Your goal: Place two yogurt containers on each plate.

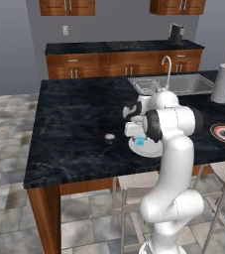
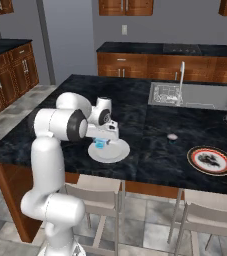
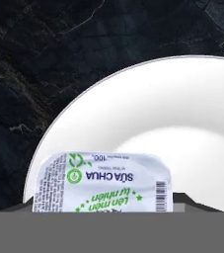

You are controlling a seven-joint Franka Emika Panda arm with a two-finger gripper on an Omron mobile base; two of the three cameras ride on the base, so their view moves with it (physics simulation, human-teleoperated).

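- The light blue yogurt cup sits right under the gripper over the white plate; in the hand view its printed foil lid lies between the fingertips, though whether they pinch it, I cannot tell.
- A whitish cup stands on the counter left of that plate.
- The patterned plate waits well apart.
- Black marble island counter, sink, paper towel roll, wooden cabinets, tiled floor.
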